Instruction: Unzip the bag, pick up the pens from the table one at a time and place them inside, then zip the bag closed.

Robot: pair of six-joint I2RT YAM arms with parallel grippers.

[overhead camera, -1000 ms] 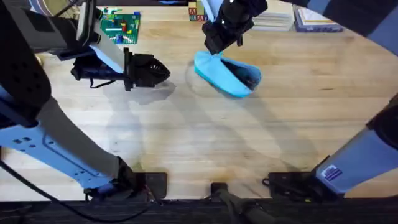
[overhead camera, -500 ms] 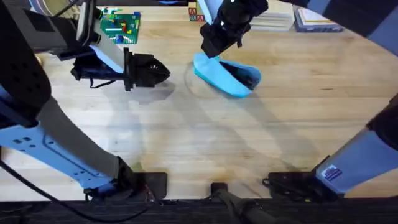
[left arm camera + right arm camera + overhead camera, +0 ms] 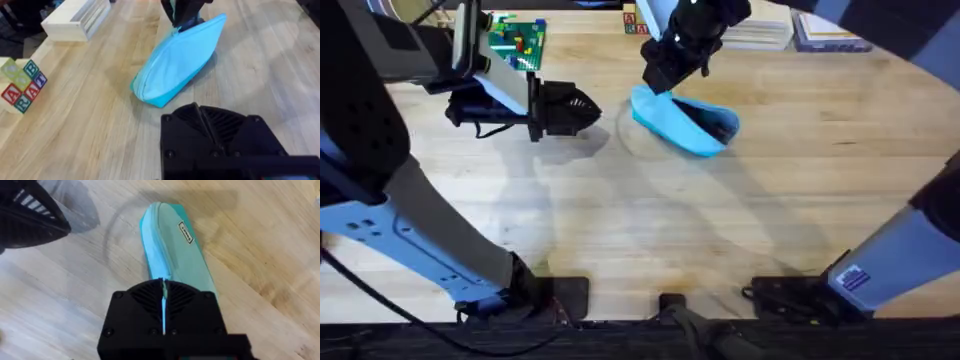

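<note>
The light blue bag [image 3: 688, 122] lies on the wooden table [image 3: 650, 230], toward the far side; in the left wrist view the bag [image 3: 177, 60] rests on its side. My right gripper [image 3: 662, 82] is at the bag's left end, shut on a thin strip of blue bag [image 3: 172, 245] material that shows between its fingers [image 3: 163, 287]. My left gripper [image 3: 590, 108] hovers just left of the bag, pointing at it, shut with nothing seen in it [image 3: 204, 111]. The pens are out of view.
A green brick plate [image 3: 516, 40] lies at the far left behind my left arm. Alphabet blocks [image 3: 22, 85] and a white box [image 3: 75, 20] sit along the far edge, and books [image 3: 800, 35] lie at the far right.
My left gripper has shifted a little to the right and farther from me, toward the bag. The right gripper nudged slightly left on the bag's end; the bag stays put.
</note>
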